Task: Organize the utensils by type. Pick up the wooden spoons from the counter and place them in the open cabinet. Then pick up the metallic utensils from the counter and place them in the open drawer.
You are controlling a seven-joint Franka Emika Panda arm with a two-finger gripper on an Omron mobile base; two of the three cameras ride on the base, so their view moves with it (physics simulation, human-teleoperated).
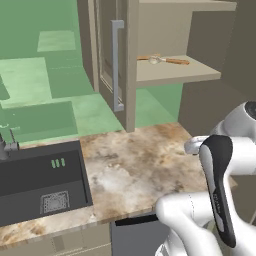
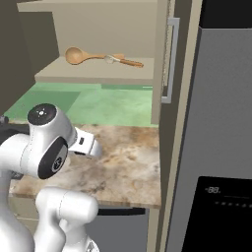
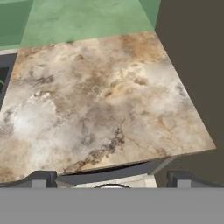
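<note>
Both wooden spoons lie on the shelf of the open cabinet (image 2: pixel 93 74). The large orange-tan one (image 2: pixel 78 55) is on the left and the smaller one (image 2: pixel 124 61) just right of it; they also show as wooden spoons (image 1: pixel 162 60) in the left base view. The marbled counter (image 3: pixel 100 100) is bare. My gripper (image 3: pixel 111 180) hangs open over the counter's front edge, fingertips (image 3: pixel 41 179) wide apart with nothing between them. Below that edge are a grey appliance front and the floor, where a rounded grey shape peeks; I cannot tell whether it is a metallic utensil or part of my own base.
A dark sink (image 1: pixel 42 185) with a faucet (image 1: pixel 9 145) lies left of the counter. The cabinet door (image 1: pixel 117 65) stands open with a grey bar handle. A tall grey fridge (image 2: pixel 221 123) walls the right side. Green wall runs behind.
</note>
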